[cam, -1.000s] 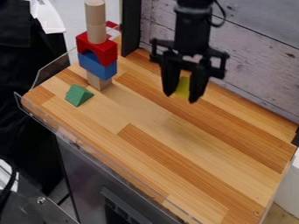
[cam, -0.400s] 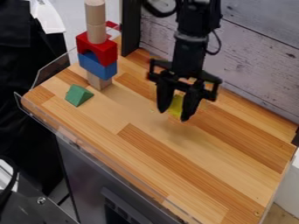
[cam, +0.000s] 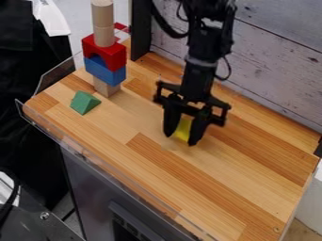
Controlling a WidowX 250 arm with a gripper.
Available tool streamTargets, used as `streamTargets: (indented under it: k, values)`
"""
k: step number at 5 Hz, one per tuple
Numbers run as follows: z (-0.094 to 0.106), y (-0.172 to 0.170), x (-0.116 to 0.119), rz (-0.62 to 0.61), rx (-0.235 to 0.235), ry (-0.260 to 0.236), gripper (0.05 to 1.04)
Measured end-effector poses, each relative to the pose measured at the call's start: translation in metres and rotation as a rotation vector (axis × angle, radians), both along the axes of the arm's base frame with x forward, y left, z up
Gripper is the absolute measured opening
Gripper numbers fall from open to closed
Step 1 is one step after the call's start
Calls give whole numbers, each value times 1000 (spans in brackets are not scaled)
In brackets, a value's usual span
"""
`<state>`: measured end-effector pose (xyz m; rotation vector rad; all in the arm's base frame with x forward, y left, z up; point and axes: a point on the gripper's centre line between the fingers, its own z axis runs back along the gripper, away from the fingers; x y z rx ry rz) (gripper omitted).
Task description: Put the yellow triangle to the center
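Claw (cam: pixel 180 137): pointing down, fingers part-way apart, closed on the yellow triangle.
Yellow triangle (cam: pixel 183 129): between the fingertips, near mid-bench (cam: pixel 245 193); contact with the wood below cannot be told.
Stack: upper left of view; from the bottom, plain wooden block (cam: pixel 106 88), blue block (cam: pixel 106 71), red arch (cam: pixel 104 50), two pale cylinders (cam: pixel 103 36).
Green block (cam: pixel 84 102): on the bench, just beside the stack.

The gripper (cam: pixel 180 139) hung over the middle of the wooden surface (cam: pixel 232 188), its jaws closed on the yellow triangle (cam: pixel 183 129). Towards the left edge of the view lay a green triangular block (cam: pixel 84 102), just beside an upright stack of a blue block (cam: pixel 106 71), a red arch (cam: pixel 110 55) and plain wooden pieces (cam: pixel 103 36)
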<state>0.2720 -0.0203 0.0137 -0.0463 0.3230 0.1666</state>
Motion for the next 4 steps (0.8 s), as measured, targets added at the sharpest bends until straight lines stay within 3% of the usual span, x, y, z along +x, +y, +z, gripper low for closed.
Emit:
streamTargets:
  k: [1,2,3,4]
  values:
    - [-9,-1,1,18,-25,21,495]
    - [-11,-1,5,26,-48,14,579]
    - [-10,2,1,42,-64,30,866]
    - [25,13,1,72,-64,-62,1005]
